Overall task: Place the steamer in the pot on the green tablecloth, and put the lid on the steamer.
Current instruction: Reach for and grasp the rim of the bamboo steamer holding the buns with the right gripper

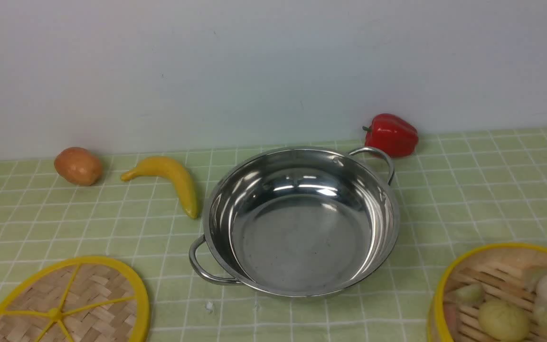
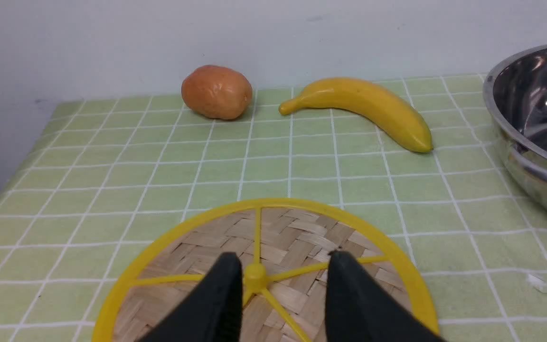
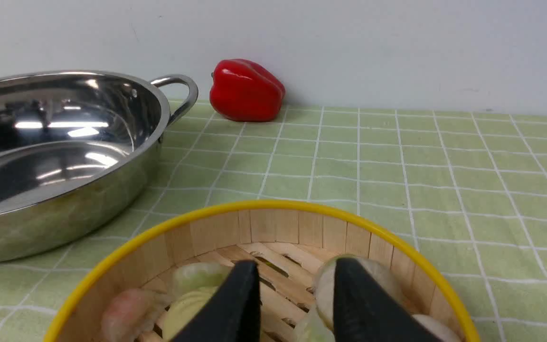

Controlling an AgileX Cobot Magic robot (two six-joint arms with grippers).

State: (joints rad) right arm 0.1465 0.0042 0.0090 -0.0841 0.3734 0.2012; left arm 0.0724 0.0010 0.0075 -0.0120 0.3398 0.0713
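Observation:
The shiny steel pot (image 1: 302, 223) stands empty in the middle of the green tablecloth (image 1: 482, 190); it also shows in the left wrist view (image 2: 534, 118) and the right wrist view (image 3: 60, 156). The lid (image 1: 69, 304) lies flat at the front left. My left gripper (image 2: 283, 266) is part open in front of it, short of the lid (image 2: 264, 256). The steamer (image 1: 506, 294) with toy buns sits at the front right. My right gripper (image 3: 295, 273) is part open in front of the steamer (image 3: 264, 232), short of it. Neither gripper shows in the front view.
A brown potato (image 1: 78, 165) and a yellow banana (image 1: 169, 180) lie at the back left. A red pepper (image 1: 391, 134) lies behind the pot by the wall. A small white scrap (image 1: 209, 306) lies on the cloth in front of the pot.

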